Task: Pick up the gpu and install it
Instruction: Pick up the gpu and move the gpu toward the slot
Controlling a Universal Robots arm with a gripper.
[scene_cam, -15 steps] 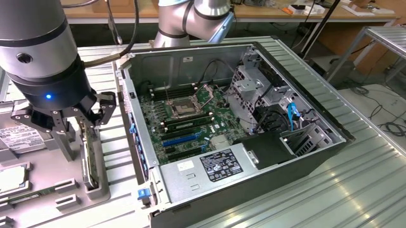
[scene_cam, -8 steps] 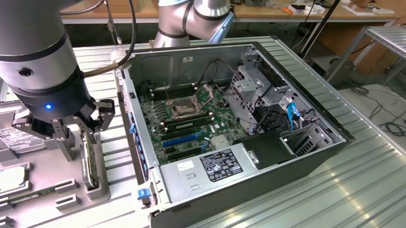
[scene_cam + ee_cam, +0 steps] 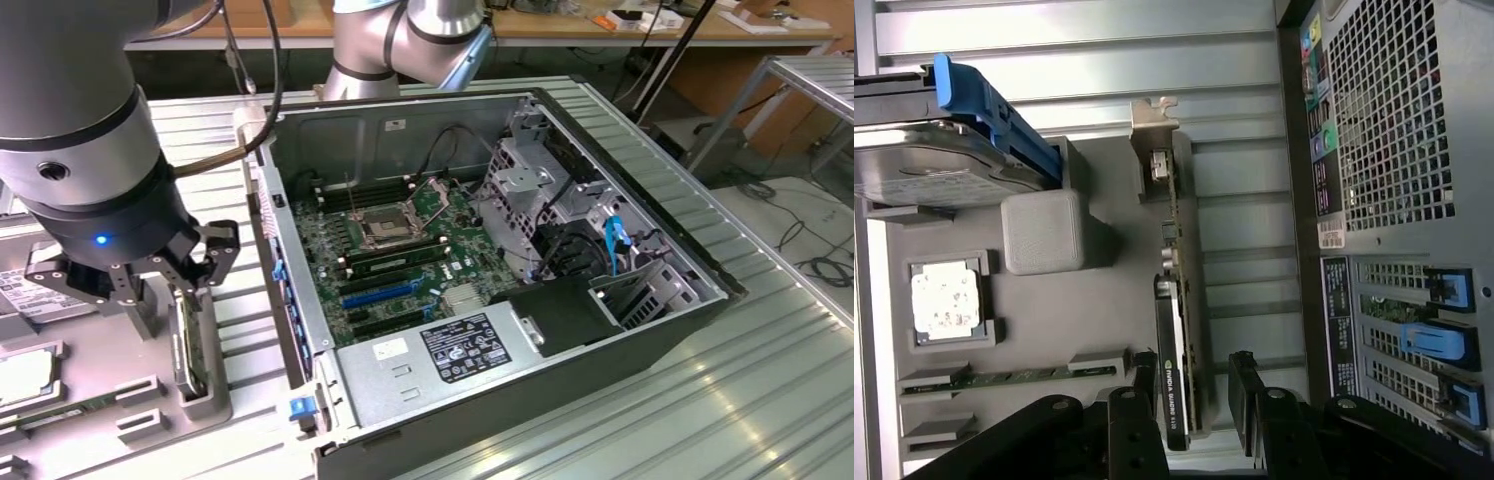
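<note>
Standing inside the released, partly open claw (image 3: 1194, 362), the thin dark silver-bracketed gpu card (image 3: 1174, 330) is not yet grasped, lifted or installed.

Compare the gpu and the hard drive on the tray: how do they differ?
The gpu is a thin dark card standing on edge; the hard drive is a boxy silvery block also standing on edge. The gpu sits between the fingers of the open gripper; the hard drive lies apart from it. Both rest in the grey tray.
</note>
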